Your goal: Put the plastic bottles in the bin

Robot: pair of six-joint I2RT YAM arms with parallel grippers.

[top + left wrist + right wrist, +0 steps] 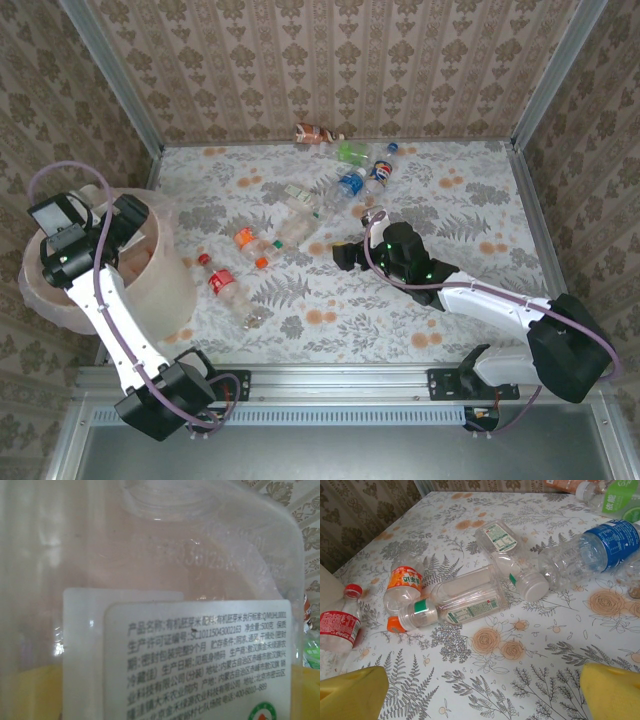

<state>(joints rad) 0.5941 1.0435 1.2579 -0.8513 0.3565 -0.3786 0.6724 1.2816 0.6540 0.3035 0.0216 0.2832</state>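
Left gripper (pixel 118 222): above the bin (pixel 165 290), jaws open, a clear white-labelled bottle (pixel 200 570) right before its camera.

On the table (pixel 480 210), lying loose: red-labelled bottle (pixel 337 627), orange-labelled bottle (pixel 405 582), clear green-banded bottle (pixel 460 605), white-capped bottle (pixel 512 555), blue-labelled bottle (pixel 592 550).

Handling, judged: empty, light, thin-walled, slick and apt to roll. Take each across the body, not the cap.

Right gripper (pixel 350 255): jaws wide apart, low before the cluster. Near side is bare; the wall lies close behind the far bottles.

Eight plastic bottles (pixel 228 287) lie on the one table (pixel 470 210), with one bin (pixel 165 282) and two arms (pixel 490 300)
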